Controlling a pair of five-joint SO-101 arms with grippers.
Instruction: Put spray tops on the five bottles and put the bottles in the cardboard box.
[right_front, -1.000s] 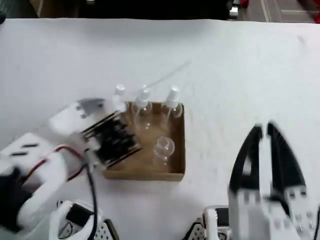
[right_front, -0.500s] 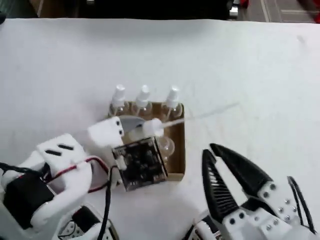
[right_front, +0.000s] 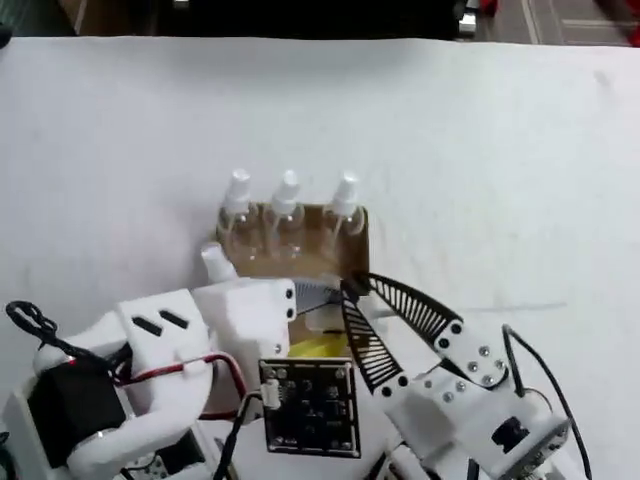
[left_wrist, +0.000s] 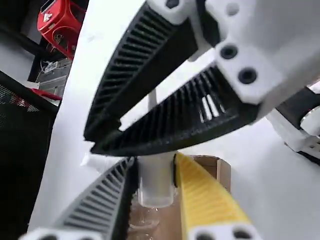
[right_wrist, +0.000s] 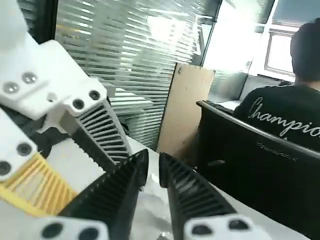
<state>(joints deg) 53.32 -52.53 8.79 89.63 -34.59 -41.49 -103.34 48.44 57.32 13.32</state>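
The white desk (right_front: 480, 150) carries an open brown cardboard box (right_front: 362, 250) near its middle. Along the far wall of the box, three clear plastic bottles with white heads (right_front: 286, 222) stand upright in a row. In the high view the white body of the left arm (right_front: 230, 320) and a black circuit board (right_front: 310, 405) on its wrist cover the near half of the box.

The left end effector (left_wrist: 154, 170) is over the box. Its grey finger and its yellow finger are clamped on a white spray top (left_wrist: 156, 187). A fourth clear bottle (left_wrist: 144, 220) shows directly below this top, inside the box.

The right end effector (right_front: 348, 292) points in from the near right side. Its black ribbed fingers are a little apart, and their tips are just beside the left end effector, above the near right part of the box.

Beyond the desk there are window blinds (right_wrist: 110, 35) and a leaning brown board (right_wrist: 187, 110).
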